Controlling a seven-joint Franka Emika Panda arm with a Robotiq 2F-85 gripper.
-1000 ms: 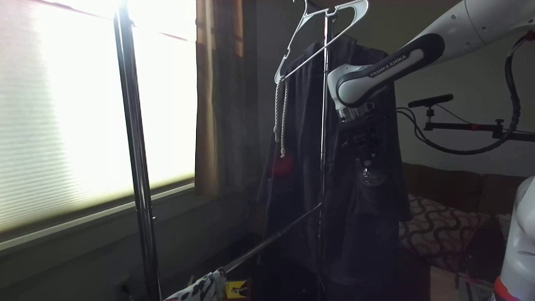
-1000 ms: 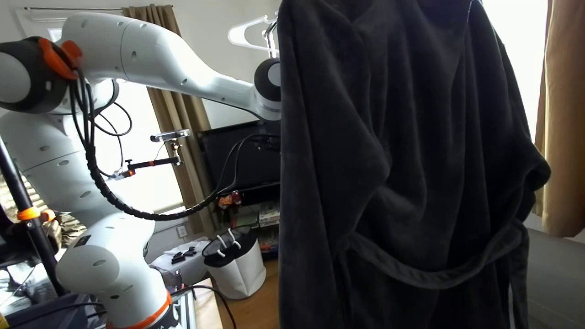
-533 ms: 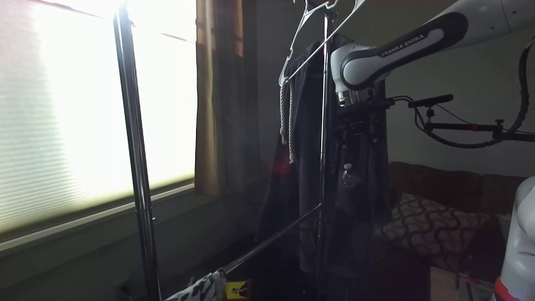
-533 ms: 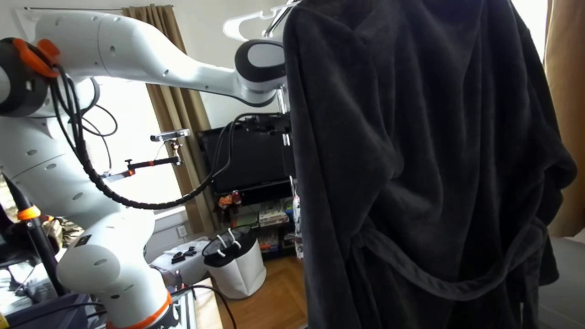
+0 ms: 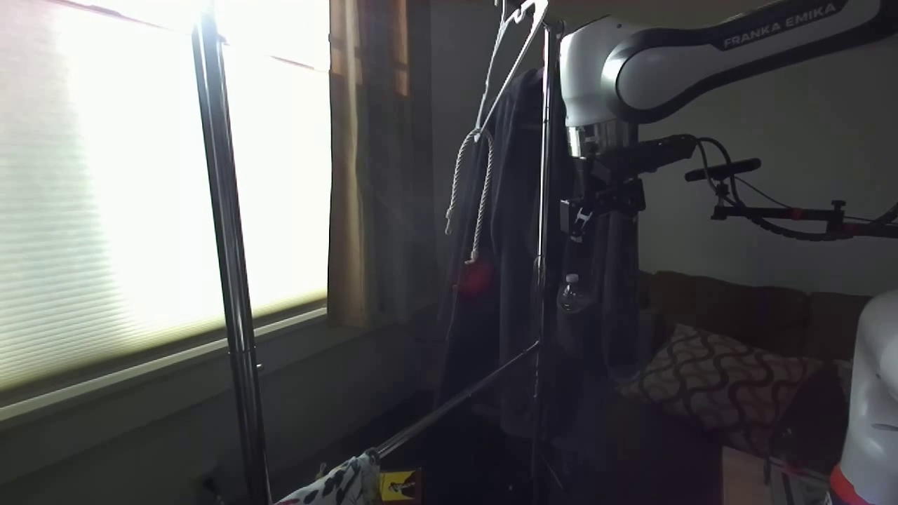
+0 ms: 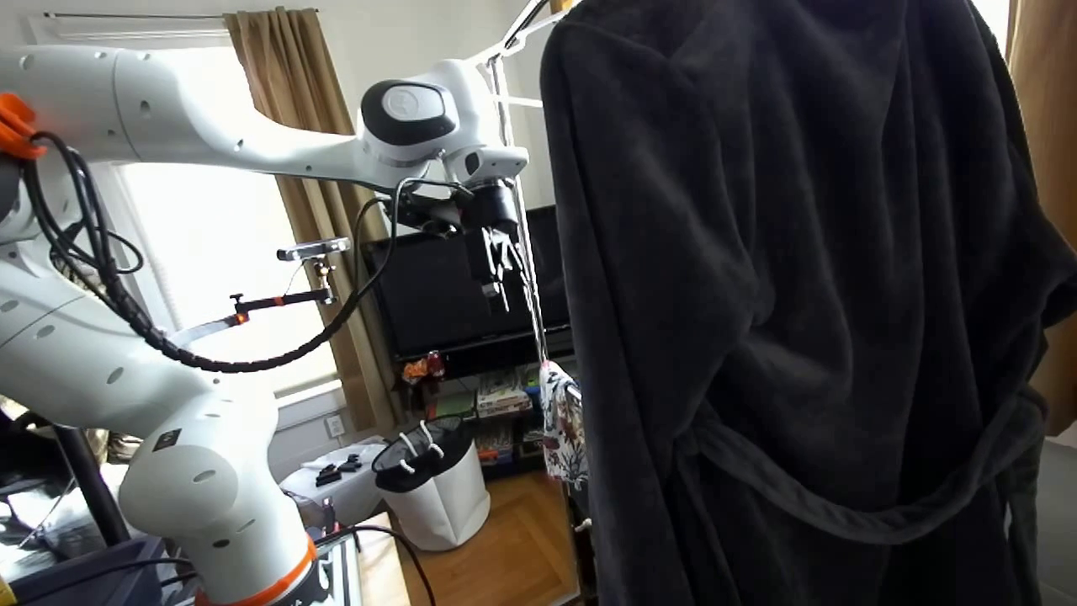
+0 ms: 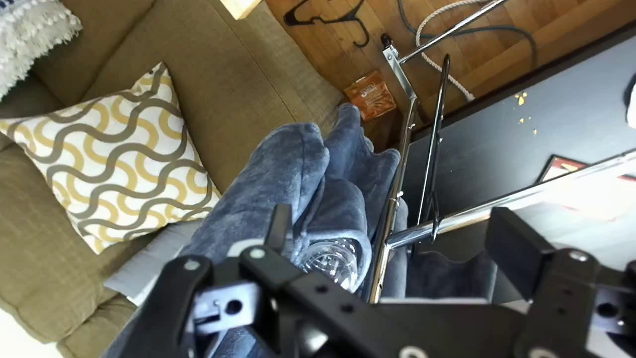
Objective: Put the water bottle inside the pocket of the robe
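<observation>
Your gripper (image 7: 397,232) is spread wide, holding nothing, clear above the water bottle (image 7: 332,261), which sits in a pocket (image 7: 365,249) of the robe (image 7: 263,184). You can read FRANKA EMIKA on the arm (image 5: 670,73). Only the wrist view shows you the orange packet (image 7: 370,94) (its lettering is hard to make out); the robe's belt (image 6: 875,523) shows only in an exterior view.

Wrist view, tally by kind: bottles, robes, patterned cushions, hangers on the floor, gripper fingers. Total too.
Clear plastic water bottle: 1
Dark blue-grey plush cloth robe: 1
White square cushion with brown and yellow wavy lines: 1
Black hanger on the wooden floor: 1
Black gripper fingers: 2
Total: 6
</observation>
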